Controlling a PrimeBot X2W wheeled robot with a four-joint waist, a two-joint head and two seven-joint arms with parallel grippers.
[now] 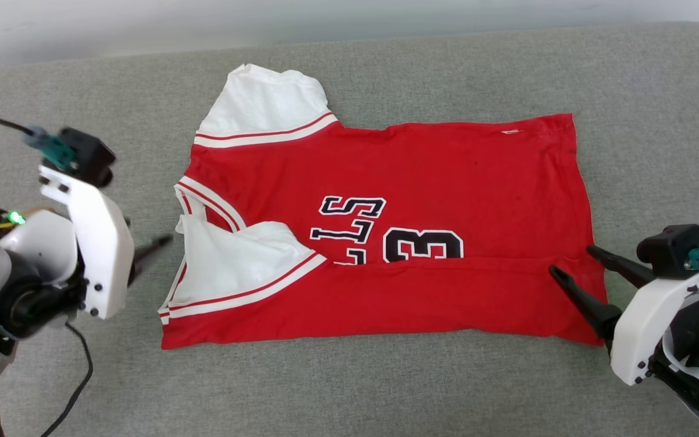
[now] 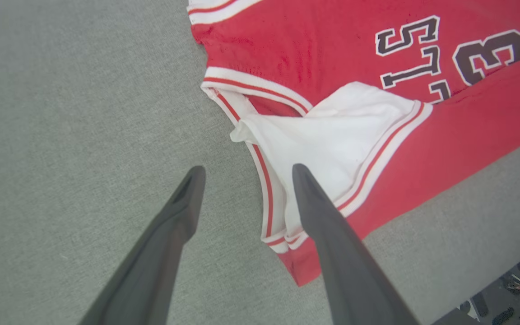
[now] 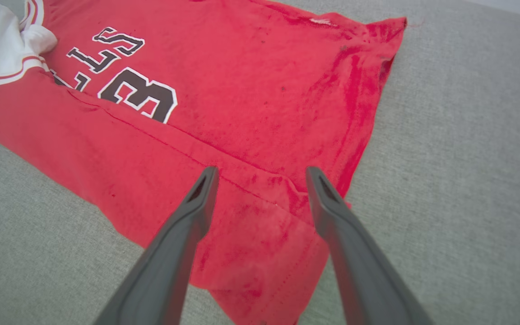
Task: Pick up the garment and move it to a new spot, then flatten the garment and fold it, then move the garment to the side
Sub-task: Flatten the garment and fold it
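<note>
Left gripper (image 2: 246,180) at 9 o'clock of the shirt: jaws spread wide, nothing held, poised across the edge of the near white sleeve (image 2: 327,140). It is not touching the cloth.

Right gripper (image 3: 262,174) at 4 o'clock: jaws equally wide, empty, parked above the near hem corner. Both ends of the near flap are covered, likely so the fold line is kept straight.

Red jersey-style T-shirt with white sleeves and black lettering (image 1: 446,176) is laid flat mid-way on the grey woven-fabric surface (image 1: 659,121). Near long edge is folded over the body, lettering half hidden.

Long axis runs 9 to 3: collar at 9, hem at 3. Far sleeve (image 1: 264,100) is spread out towards 11, not yet folded in.
</note>
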